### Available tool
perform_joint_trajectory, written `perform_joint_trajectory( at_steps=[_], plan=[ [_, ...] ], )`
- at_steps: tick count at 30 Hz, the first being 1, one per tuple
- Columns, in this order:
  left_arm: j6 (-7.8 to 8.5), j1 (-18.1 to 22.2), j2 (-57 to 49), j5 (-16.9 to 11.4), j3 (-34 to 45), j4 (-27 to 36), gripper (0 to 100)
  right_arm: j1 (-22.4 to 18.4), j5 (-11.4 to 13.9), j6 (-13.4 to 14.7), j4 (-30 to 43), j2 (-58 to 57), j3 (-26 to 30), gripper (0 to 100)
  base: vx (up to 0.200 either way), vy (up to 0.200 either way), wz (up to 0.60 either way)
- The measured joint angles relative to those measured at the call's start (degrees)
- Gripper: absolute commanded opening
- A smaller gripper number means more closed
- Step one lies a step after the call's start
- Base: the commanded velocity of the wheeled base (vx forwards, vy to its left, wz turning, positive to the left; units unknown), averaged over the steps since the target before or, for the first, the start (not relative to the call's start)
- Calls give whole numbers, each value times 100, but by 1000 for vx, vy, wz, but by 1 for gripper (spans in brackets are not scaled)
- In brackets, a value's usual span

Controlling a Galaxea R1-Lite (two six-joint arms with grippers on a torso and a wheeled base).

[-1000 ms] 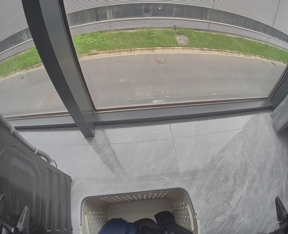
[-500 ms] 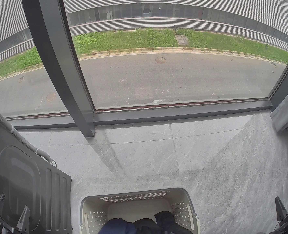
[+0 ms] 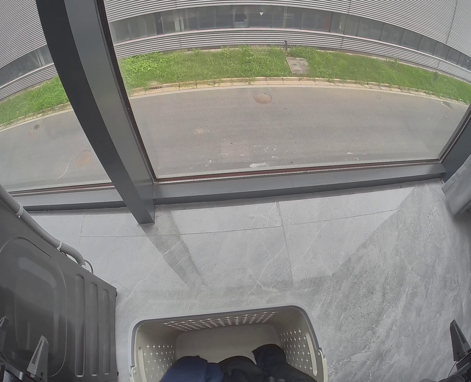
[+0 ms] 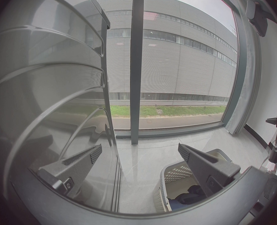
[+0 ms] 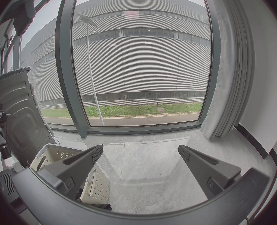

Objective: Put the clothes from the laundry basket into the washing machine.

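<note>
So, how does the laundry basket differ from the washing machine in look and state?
The laundry basket is cream with perforated walls; the washing machine is dark grey with a ribbed panel. The basket is open on top and holds dark clothes; the machine shows a solid panel with a hose along it. Both stand on the grey floor.
</note>
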Motion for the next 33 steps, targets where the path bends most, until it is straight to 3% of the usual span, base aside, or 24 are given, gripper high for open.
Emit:
perform_joint_trajectory(
  at_steps=[33],
  plan=[
    [0, 0, 0, 0, 0, 2, 100, 2, 0, -2, 0, 0, 0, 100, -200, 0, 0]
  ],
)
